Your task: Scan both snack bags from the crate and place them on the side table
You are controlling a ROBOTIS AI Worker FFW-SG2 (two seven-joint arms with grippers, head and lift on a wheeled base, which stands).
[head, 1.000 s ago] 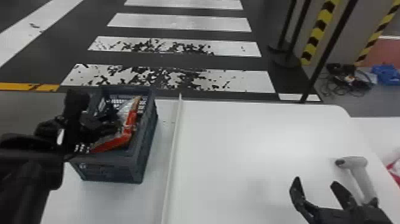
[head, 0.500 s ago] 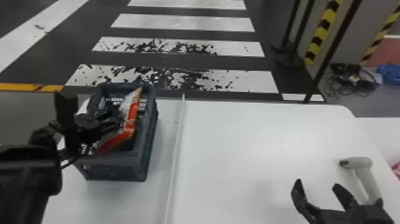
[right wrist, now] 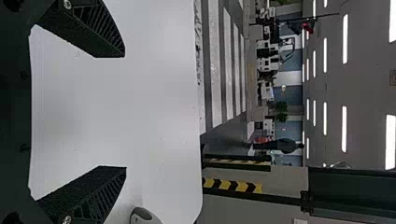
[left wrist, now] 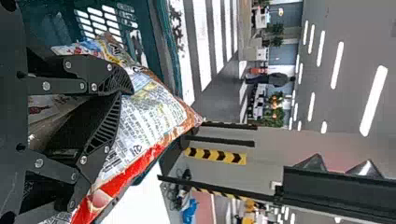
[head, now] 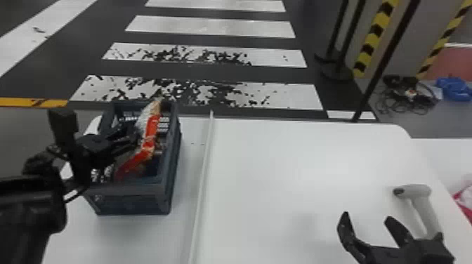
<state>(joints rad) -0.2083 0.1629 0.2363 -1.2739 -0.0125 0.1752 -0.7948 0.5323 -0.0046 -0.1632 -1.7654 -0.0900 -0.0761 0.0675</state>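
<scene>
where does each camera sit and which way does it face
Head view: on the robot's head, facing forward and down at the crate and white table; left gripper and right gripper show.
Left wrist view: on the left wrist, facing past the snack bag to the striped floor; left gripper shows, shut on the snack bag.
Right wrist view: on the right wrist, facing out over the white table; right gripper shows, open.
Shared: head and right wrist views both show the scanner.

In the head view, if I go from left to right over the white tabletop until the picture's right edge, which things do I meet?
Crate with a snack bag in it → pale raised strip → scanner → red-and-white item at the right edge.
</scene>
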